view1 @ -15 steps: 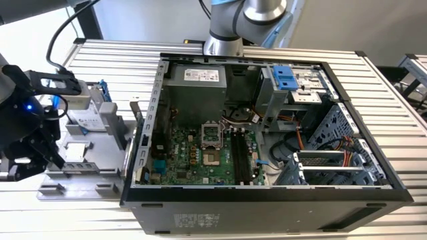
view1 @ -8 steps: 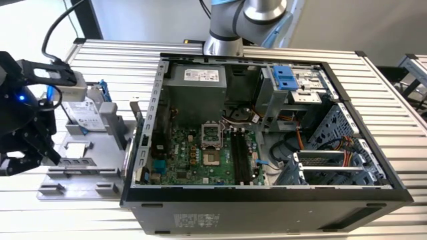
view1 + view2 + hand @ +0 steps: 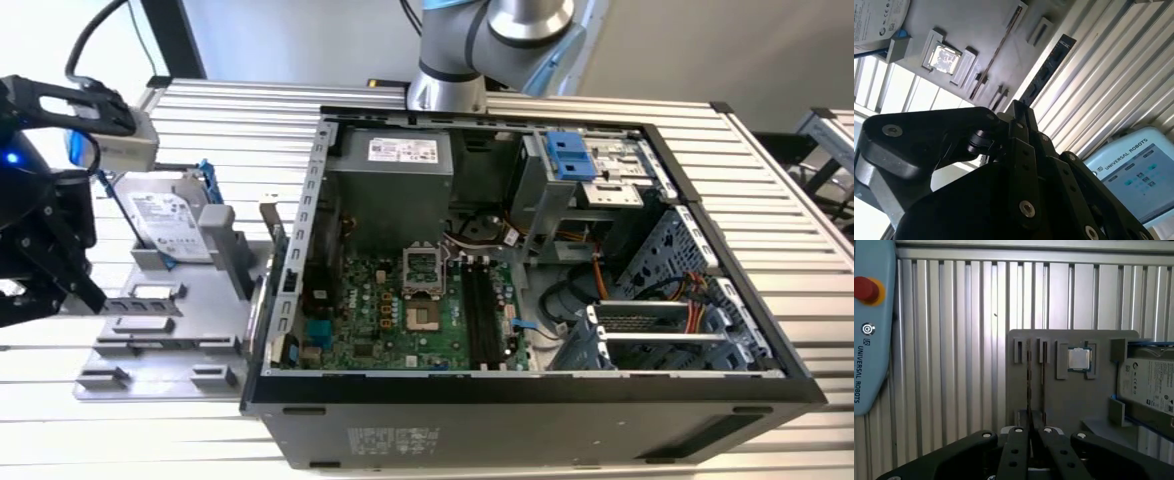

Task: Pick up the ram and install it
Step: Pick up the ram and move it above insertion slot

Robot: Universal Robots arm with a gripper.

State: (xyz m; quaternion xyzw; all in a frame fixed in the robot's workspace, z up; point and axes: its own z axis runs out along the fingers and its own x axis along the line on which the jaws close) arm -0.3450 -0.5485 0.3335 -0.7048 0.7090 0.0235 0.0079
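Note:
The ram (image 3: 1028,385) is a thin dark stick standing on edge in the slots of a grey fixture (image 3: 1074,400); in the second wrist view the ram (image 3: 996,52) runs slantwise across that fixture (image 3: 979,25). My gripper (image 3: 1030,431) hangs over the fixture's near end in line with the stick, its black fingers (image 3: 1016,450) closed on a second ram stick. In the second wrist view the gripper (image 3: 1015,106) sits apart from the stick in the slots. In the exterior view the gripper (image 3: 80,290) hovers at the left, above the fixture (image 3: 160,350).
A small square silver chip (image 3: 1078,359) and a white-labelled hard drive (image 3: 171,222) share the fixture. An open computer case (image 3: 534,400) stands at the exterior view's right, its long dark memory slots (image 3: 483,315) on the green board. A light blue pendant (image 3: 871,330) lies on the ribbed table.

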